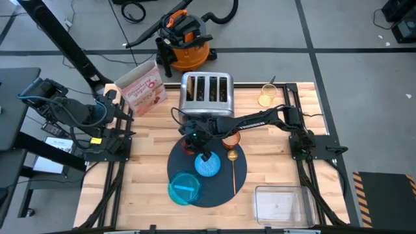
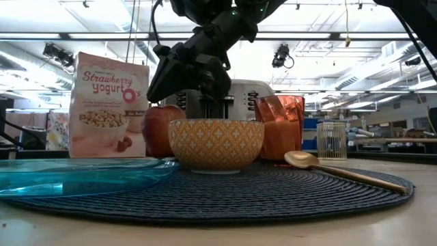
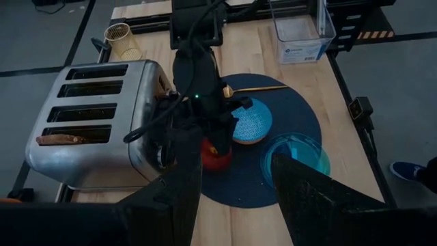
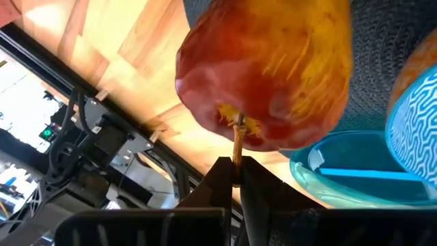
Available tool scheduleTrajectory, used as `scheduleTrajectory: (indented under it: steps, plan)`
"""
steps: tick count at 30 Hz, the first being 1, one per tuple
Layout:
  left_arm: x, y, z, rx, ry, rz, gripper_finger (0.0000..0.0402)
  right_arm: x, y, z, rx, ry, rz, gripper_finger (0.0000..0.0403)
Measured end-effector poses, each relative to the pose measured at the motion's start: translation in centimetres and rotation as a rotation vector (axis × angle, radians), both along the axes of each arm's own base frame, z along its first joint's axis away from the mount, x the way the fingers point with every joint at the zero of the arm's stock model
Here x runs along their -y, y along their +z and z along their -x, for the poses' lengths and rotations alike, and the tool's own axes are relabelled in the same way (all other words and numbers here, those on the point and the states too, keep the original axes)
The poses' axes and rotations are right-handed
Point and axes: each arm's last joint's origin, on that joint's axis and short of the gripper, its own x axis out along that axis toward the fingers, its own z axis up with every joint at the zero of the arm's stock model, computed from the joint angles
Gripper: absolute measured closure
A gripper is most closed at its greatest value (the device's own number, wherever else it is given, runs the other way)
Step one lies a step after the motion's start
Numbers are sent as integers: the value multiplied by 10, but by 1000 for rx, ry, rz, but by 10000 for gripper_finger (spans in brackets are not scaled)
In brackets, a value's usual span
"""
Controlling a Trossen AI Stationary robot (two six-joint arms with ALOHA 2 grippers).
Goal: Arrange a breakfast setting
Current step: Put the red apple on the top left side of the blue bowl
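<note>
High view: right arm reaches across the wooden tabletop (image 1: pixel 149 140) from the right side to the centre, w/ the right pincer (image 1: pixel 193 141) at the upper-left edge of the round dark mat (image 1: pixel 218 188). Mat carries the blue plate (image 1: pixel 184 188) at lower left, the small bowl (image 1: pixel 208 166) mid-mat, the gold spoon (image 1: pixel 233 170) to the right, the copper cup (image 1: pixel 231 139) at the top edge. Steel toaster (image 1: pixel 207 95) sits behind the mat; cereal box (image 1: pixel 140 88) to its left. Left arm waits at the left tabletop edge, left pincer (image 1: pixel 112 112) near the cereal box.

Low view: red apple (image 2: pixel 160 130) stands on the mat just beside and behind the bowl, on its left. The right pincer hangs above apple and bowl. Cup is right of the bowl, spoon in front of the cup, plate at far left on the mat edge.

Left wrist view: left pincer fingers (image 3: pixel 177 184) stand apart, nothing between them. Toast (image 3: pixel 61 139) sits in one toaster slot. Apple lies on the mat between toaster and bowl, under the right arm.

Right wrist view: right pincer is closed tight on the apple stem (image 4: pixel 237 147); the apple body fills the view, plate and bowl beside it.
</note>
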Motion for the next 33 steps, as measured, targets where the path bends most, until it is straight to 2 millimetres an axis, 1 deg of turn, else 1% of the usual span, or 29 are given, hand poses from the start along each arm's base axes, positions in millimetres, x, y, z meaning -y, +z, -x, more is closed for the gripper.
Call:
scheduleTrajectory:
  steps: [6, 14, 20, 25, 33]
  plan:
    - [0, 0, 0, 6, 0, 3, 219, 1, -2, 2, -23, -1, 0, 387]
    - [0, 0, 0, 6, 5, 9, 219, 3, -13, -2, -34, -1, -1, 387]
    - [0, 0, -1, 6, 5, 10, 219, 3, -14, -3, -26, -6, 7, 385]
    - [0, 0, 0, 6, 5, 11, 219, 5, -14, -3, -26, -9, 7, 370]
    - [0, 0, 0, 4, 10, 4, 219, 5, -14, -3, -26, -8, 7, 375]
